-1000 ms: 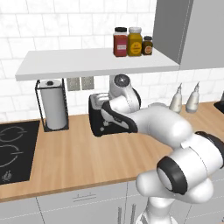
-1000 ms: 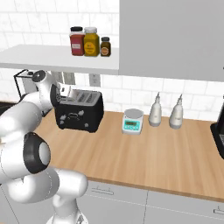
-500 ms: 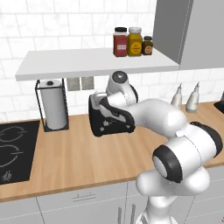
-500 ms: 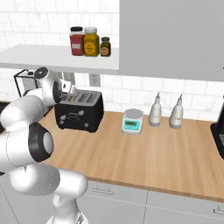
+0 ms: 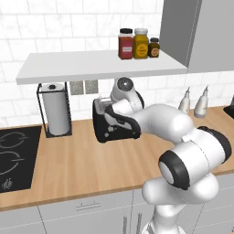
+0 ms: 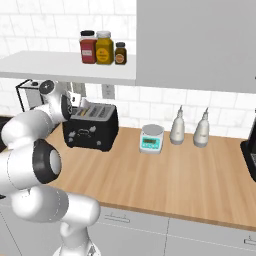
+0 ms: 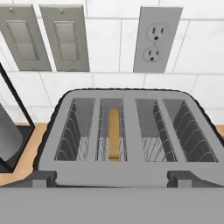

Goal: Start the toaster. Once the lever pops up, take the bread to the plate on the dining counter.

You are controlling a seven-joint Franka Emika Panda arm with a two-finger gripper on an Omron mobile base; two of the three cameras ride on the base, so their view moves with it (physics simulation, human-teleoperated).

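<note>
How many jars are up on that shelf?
3. On the white shelf, side by side: a red jar, a yellow jar in the middle and a smaller dark jar nearest the grey cabinet. None seems hidden behind them.

Fingers [image 7: 112, 180] wide apart, pointing down

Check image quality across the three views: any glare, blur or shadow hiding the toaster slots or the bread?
Hand view: sharp, flat even light, no glare; bread shows edge-on in a slot of the toaster, grilles crisp. Left base view: soft, low detail; the arm covers much of the toaster. Right base view: toaster front dark and glossy, small controls hard to read; the shelf casts no visible shadow on the wall behind it.
</note>
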